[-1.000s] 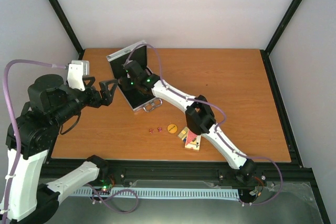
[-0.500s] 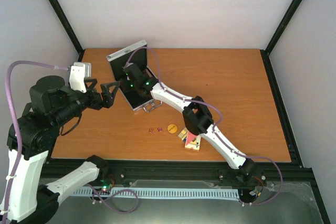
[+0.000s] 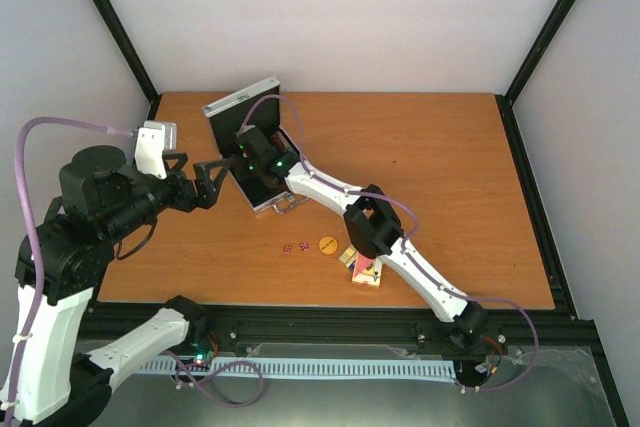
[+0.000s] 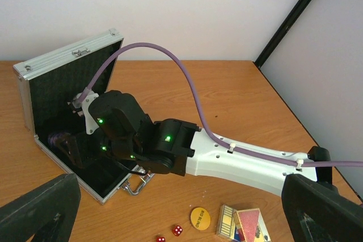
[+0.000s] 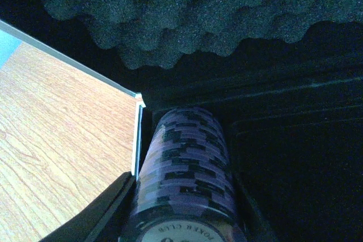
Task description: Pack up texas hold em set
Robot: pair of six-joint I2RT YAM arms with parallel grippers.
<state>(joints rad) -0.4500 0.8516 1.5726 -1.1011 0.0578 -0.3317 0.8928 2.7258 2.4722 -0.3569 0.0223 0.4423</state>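
The silver case (image 3: 240, 102) stands open at the back left of the table, its black foam lid (image 4: 68, 60) upright. My right gripper (image 3: 246, 150) reaches inside the case. In the right wrist view the right gripper (image 5: 181, 211) is shut on a stack of purple-blue poker chips (image 5: 184, 162), low against the case's left wall. My left gripper (image 3: 211, 181) hangs open just left of the case, holding nothing. On the table near the front lie two red dice (image 3: 295, 247), an orange round button (image 3: 327, 244) and card decks (image 3: 362, 265).
The right arm's white forearm (image 4: 244, 160) stretches across the table from the near right to the case, above its handle (image 4: 136, 184). Black frame posts (image 3: 110, 22) stand at the back corners. White walls close in the table (image 3: 450, 157).
The right arm has moved lower into the case with the chip stack still in its grip. The left gripper has barely moved.
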